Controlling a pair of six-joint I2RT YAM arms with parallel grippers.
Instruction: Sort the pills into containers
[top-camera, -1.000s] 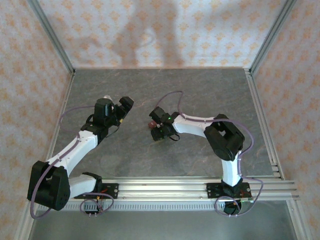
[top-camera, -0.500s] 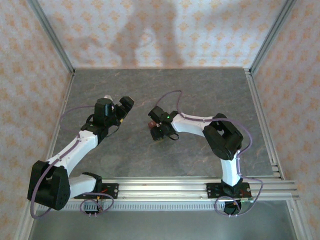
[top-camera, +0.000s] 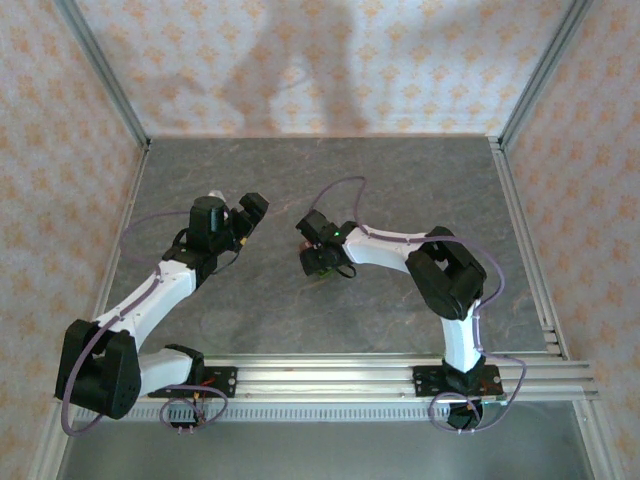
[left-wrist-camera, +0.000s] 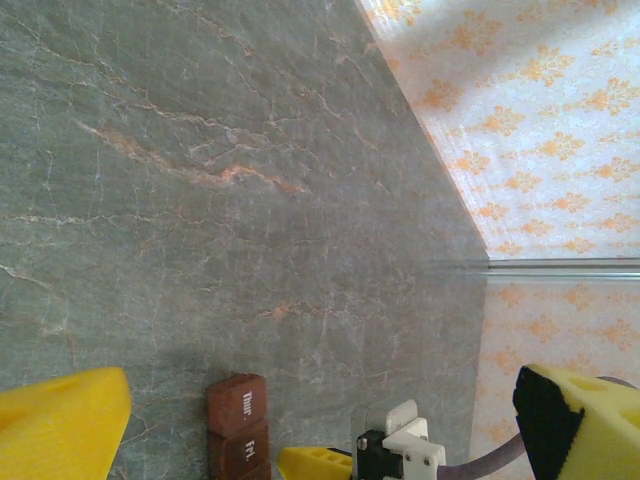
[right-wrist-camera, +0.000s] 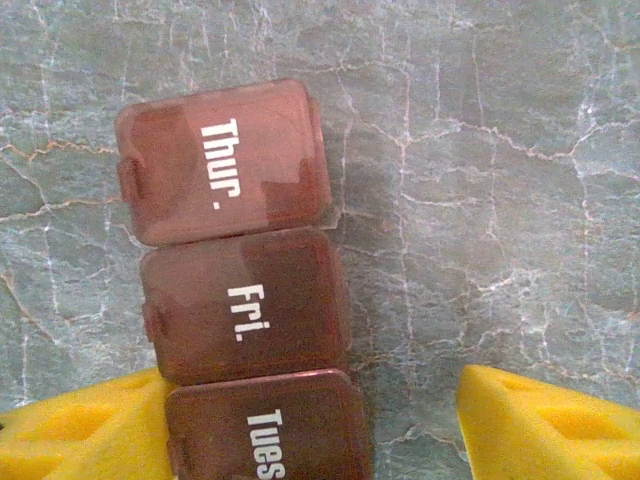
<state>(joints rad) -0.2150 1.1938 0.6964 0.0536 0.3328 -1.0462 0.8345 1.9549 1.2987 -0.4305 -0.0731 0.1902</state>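
Reddish-brown containers (right-wrist-camera: 240, 290), closed, marked Thur., Fri., Tues; contents hidden.

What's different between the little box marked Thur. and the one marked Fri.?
The Thur. box is the end one; the Fri. box sits between it and the Tues box. The Thur. box looks a lighter reddish-brown, the Fri. box darker. Both have shut lids and white lettering.

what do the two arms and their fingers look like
Both the left arm and right arm have white links between bulky black joints, on black bases. A thin purple cable loops along each. The right arm's fingers and the left arm's fingers are bright yellow wedges.
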